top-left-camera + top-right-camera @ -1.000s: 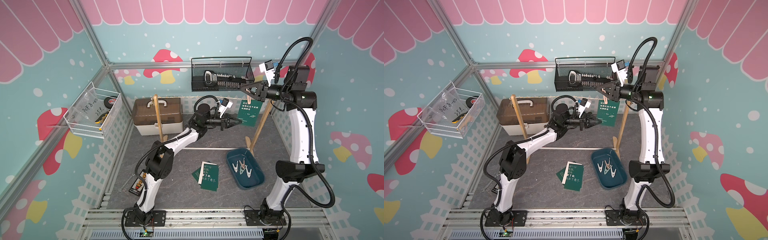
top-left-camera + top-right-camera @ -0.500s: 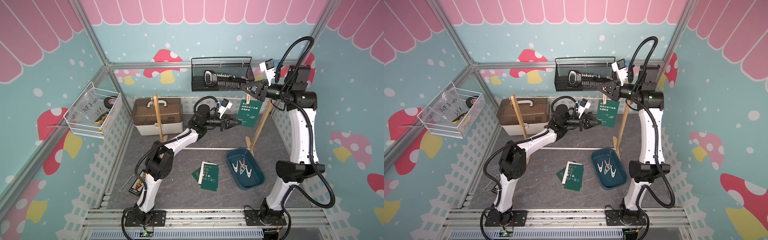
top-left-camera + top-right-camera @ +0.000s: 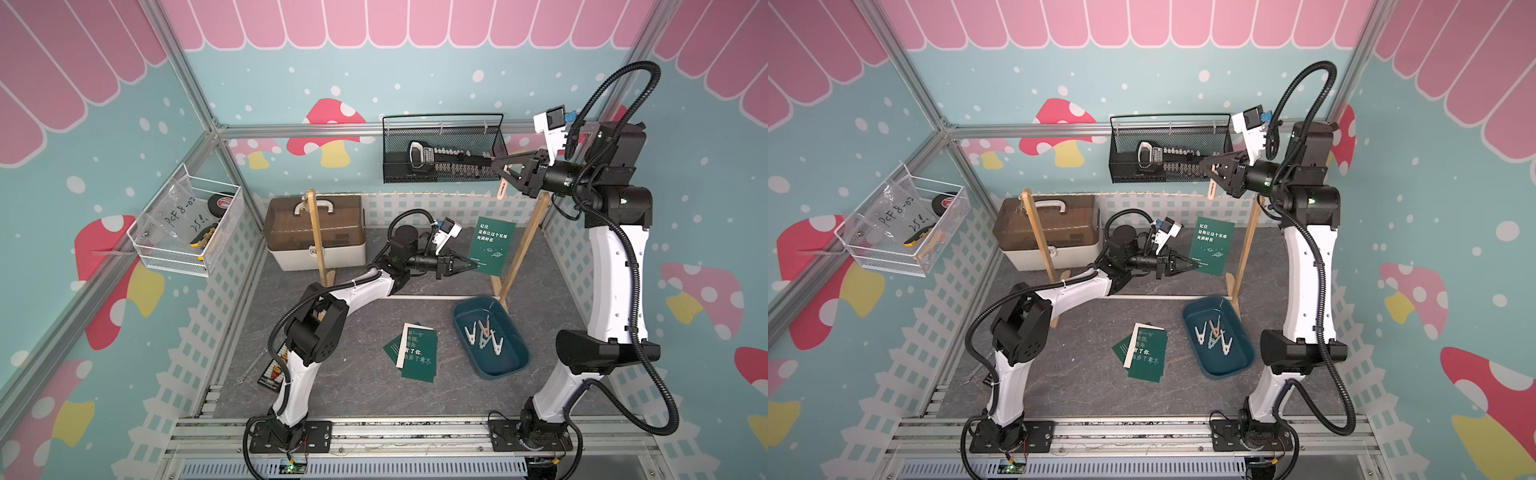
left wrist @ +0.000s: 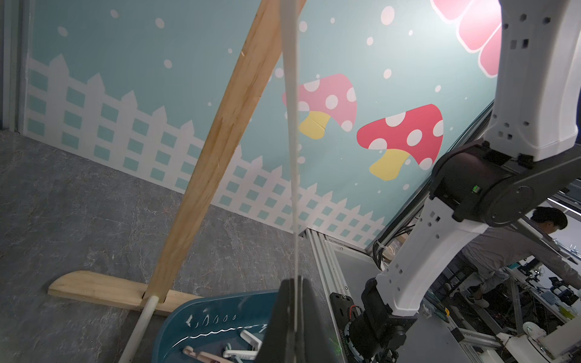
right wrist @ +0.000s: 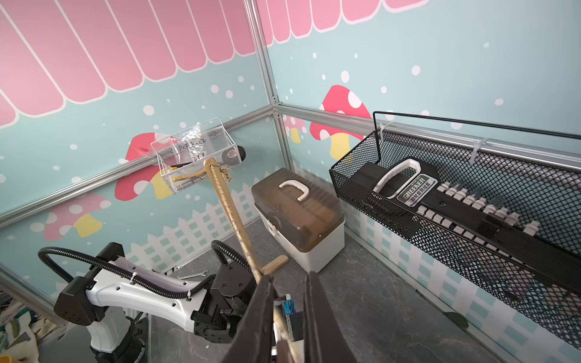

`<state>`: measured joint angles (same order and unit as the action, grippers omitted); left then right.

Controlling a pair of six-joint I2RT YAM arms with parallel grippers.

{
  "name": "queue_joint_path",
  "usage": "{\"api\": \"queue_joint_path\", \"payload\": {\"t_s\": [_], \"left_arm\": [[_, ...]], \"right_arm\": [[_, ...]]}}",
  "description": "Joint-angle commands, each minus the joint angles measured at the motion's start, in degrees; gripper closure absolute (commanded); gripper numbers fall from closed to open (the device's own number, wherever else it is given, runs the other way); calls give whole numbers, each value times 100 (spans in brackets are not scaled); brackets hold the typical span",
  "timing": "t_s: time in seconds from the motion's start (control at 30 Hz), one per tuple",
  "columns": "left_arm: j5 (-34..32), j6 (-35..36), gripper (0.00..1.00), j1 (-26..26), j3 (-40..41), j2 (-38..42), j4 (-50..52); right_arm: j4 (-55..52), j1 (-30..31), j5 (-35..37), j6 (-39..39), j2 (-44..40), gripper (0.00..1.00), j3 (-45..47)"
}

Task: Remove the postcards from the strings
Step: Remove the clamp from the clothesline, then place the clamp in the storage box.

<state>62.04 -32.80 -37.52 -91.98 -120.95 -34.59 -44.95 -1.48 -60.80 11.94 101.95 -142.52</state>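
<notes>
Down has come the last green card (image 3: 492,244), and the left gripper (image 3: 468,264) with it. A second ago the card's top edge sat up at the cord (image 3: 407,194); now it hangs clear below the cord, just left of the right post (image 3: 521,253). That gripper is clenched on the card's lower left corner. In the left wrist view the card (image 4: 290,125) shows edge-on, nipped between the fingers (image 4: 279,317). Up at the cord's right end, the right gripper (image 3: 500,171) has hardly shifted and squeezes a pink peg (image 3: 501,189). The peg's tip reaches cord level, but whether it touches the cord I cannot tell. Other cards (image 3: 417,353) lie stacked on the near floor, left of a blue tray (image 3: 515,361) holding pegs (image 3: 484,336).
</notes>
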Motion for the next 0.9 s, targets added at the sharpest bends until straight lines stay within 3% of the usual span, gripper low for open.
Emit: {"api": "queue_joint_path", "payload": {"t_s": [0.0, 0.27, 0.47, 0.73, 0.87], "left_arm": [[117, -25, 97, -2, 123, 321, -238], [125, -78, 97, 5, 350, 391, -347], [-54, -45, 97, 54, 807, 669, -259], [-909, 636, 100, 80, 2124, 1501, 1329], [-1406, 889, 100, 91, 2769, 2066, 2474]], "right_arm": [[150, -61, -64, 88, -352, 84, -53], [136, -287, -134, 42, -1427, 84, 762], [-28, -326, 260, -259, -2897, 83, 2870], [-237, -318, 423, -150, -4440, 83, 5559], [455, -293, 19, 527, -4870, 85, 6831]]}}
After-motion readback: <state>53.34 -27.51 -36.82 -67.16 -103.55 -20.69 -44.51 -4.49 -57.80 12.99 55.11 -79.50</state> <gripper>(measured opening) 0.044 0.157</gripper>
